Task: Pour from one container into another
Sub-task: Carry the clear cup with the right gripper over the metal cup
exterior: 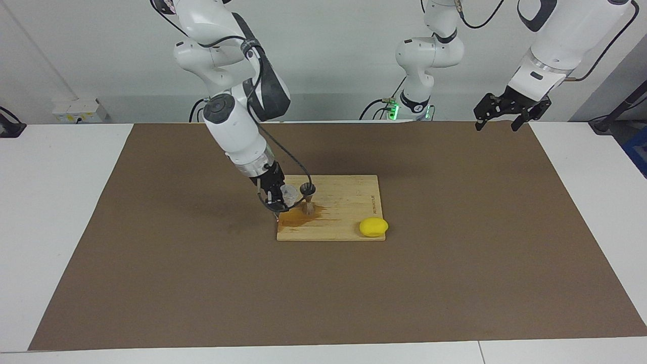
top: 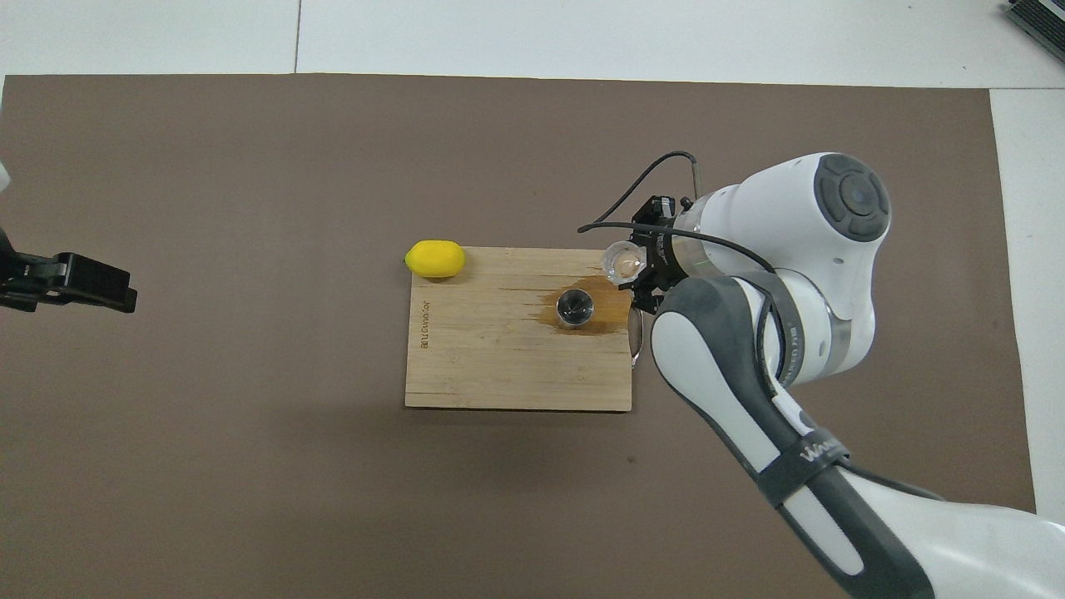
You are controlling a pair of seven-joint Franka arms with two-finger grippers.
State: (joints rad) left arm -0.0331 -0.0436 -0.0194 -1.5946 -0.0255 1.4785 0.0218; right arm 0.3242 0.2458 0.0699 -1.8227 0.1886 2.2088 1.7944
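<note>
The steel jigger [exterior: 307, 196] [top: 575, 306] stands upright on the wooden cutting board [exterior: 349, 202] [top: 499, 366], in a dark wet patch. My right gripper [exterior: 283, 197] [top: 634, 268] is shut on the small clear cup [exterior: 288, 192] [top: 624, 260]. It holds the cup in the air over the board's handle end, close beside the jigger's top rim. The left gripper [exterior: 498, 121] [top: 79, 283] waits open and empty, raised over the mat's end by its own base.
A yellow lemon [exterior: 373, 227] [top: 434, 259] lies on the board's corner toward the left arm's end, farther from the robots than the jigger. A metal handle [top: 637, 333] sticks out of the board's end under my right arm. Brown mat [exterior: 455, 283] covers the table.
</note>
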